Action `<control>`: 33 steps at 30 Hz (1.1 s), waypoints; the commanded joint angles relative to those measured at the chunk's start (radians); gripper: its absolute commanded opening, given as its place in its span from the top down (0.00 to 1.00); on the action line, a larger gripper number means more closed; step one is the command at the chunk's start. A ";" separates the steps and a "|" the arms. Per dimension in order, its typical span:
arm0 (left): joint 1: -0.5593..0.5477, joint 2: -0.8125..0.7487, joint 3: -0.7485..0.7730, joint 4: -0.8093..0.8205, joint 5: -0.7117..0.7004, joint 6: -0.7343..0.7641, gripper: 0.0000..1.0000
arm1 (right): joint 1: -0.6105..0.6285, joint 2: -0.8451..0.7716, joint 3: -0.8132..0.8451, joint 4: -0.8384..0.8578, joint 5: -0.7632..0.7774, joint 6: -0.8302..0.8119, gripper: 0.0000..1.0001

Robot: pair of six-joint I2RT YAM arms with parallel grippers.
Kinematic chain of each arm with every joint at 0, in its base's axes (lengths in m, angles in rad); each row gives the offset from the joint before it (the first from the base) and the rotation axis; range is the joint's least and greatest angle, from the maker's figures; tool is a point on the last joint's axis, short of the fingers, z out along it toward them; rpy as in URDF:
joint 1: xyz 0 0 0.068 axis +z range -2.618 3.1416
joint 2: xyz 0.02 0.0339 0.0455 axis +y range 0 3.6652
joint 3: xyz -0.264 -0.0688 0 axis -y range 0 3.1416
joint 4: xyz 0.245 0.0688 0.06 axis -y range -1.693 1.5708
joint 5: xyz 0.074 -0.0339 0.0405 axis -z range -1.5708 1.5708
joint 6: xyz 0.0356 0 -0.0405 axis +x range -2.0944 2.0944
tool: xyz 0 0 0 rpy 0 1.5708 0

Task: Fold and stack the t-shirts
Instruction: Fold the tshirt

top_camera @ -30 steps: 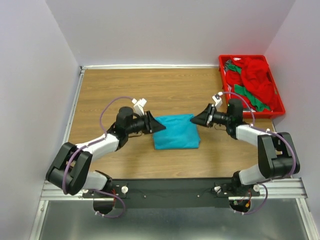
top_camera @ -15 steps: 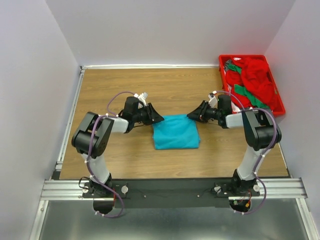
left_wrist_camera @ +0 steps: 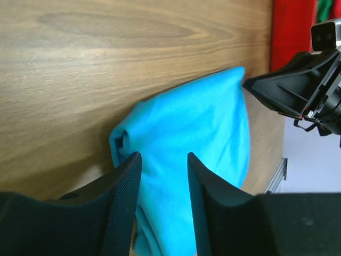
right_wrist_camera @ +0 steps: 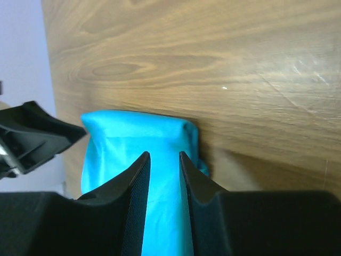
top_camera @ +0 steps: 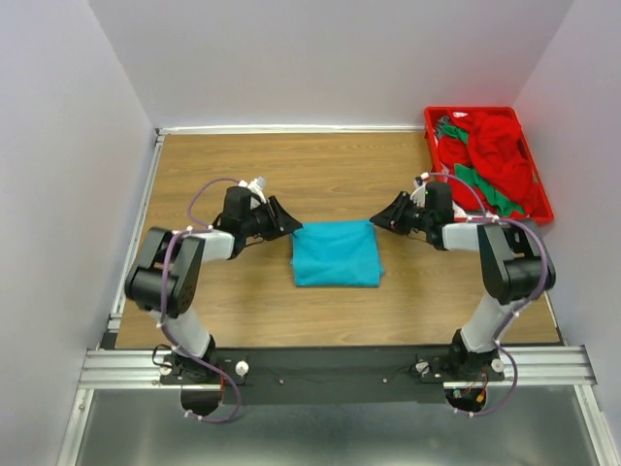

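A teal t-shirt [top_camera: 335,254] lies folded into a flat rectangle in the middle of the table. My left gripper [top_camera: 289,228] is open at its far left corner, low over the wood. My right gripper [top_camera: 380,217] is open at its far right corner. In the left wrist view the teal t-shirt [left_wrist_camera: 197,128] shows beyond and between the parted jaws of the left gripper [left_wrist_camera: 162,157]. In the right wrist view the t-shirt [right_wrist_camera: 138,133] likewise shows past the open right gripper [right_wrist_camera: 164,156]. Neither gripper holds cloth. Red t-shirts [top_camera: 500,155] and green t-shirts [top_camera: 480,184] lie crumpled in the tray.
A red plastic tray [top_camera: 485,111] stands at the back right corner against the wall. White walls close the table on the left, back and right. An aluminium rail runs along the near edge by the arm bases.
Both grippers have come down at the teal t-shirt's far corners. The shirt now lies flatter and squarer and sits slightly further left.
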 commanded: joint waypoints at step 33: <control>-0.250 -0.247 -0.051 -0.492 -0.342 0.152 0.50 | 0.082 -0.672 -0.142 -0.745 0.142 -0.266 0.22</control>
